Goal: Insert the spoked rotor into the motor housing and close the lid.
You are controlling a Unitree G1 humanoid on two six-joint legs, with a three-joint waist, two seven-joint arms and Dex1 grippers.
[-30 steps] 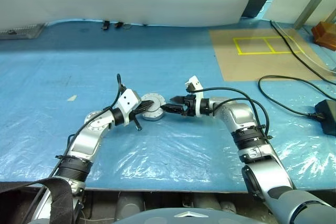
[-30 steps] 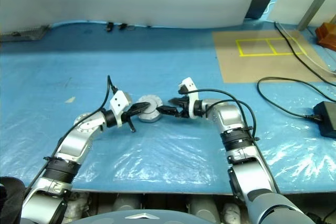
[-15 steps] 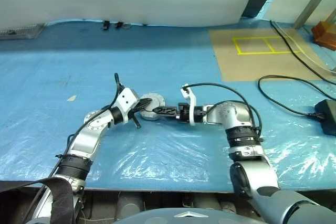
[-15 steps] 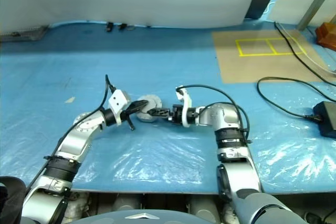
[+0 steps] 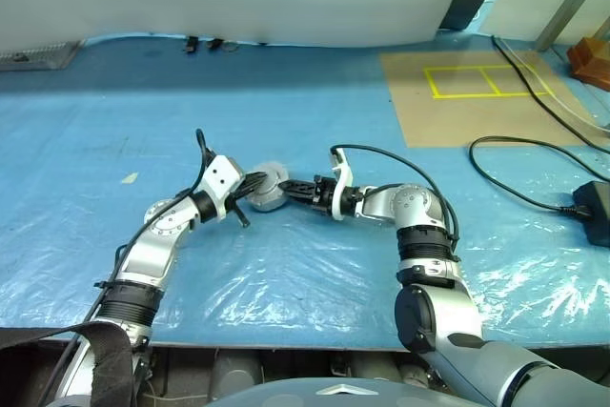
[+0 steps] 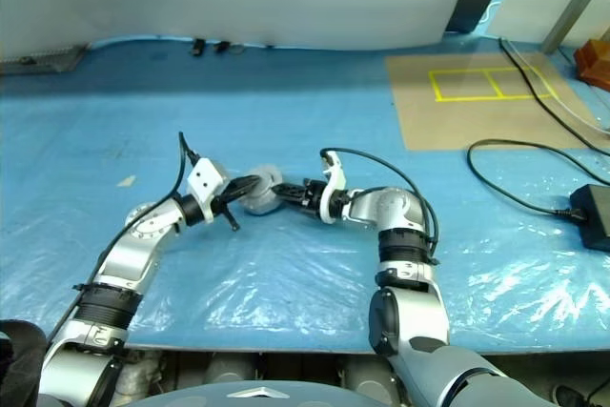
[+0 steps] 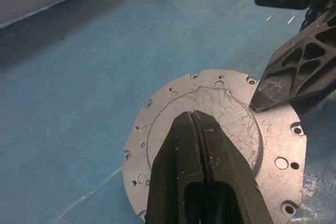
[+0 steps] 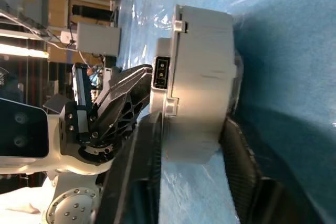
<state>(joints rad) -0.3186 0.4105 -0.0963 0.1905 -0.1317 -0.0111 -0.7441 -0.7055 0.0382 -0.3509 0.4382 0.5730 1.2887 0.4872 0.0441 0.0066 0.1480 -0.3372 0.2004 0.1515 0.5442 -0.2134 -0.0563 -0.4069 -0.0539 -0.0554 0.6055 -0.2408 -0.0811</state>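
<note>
Motor housing [image 5: 268,196] sits on the blue-covered bench [image 5: 315,283] between my two arms, lid [image 7: 210,124] closed over it, its plain scratched grey face showing in my left wrist view. On the left, my left pincer [image 5: 250,189] has its fingers [image 7: 202,171] pressed together, their tips lying on top of the lid; it stands much as it did a second ago. Coming from the right, my right pincer [image 5: 294,188] now straddles the housing: in the right wrist view one finger [image 8: 139,166] lies along the lid side and the other finger [image 8: 241,166] along the underside, with the housing's side wall [image 8: 197,77] between them. Whether they already squeeze it I cannot tell. A second ago that pincer stood off to the right of the housing with fingers spread wide; since then the wrist has rolled over, the elbow has swung inward, and the fingers have come partway together. Further right, black cables [image 5: 534,154] trail across the bench.
</note>
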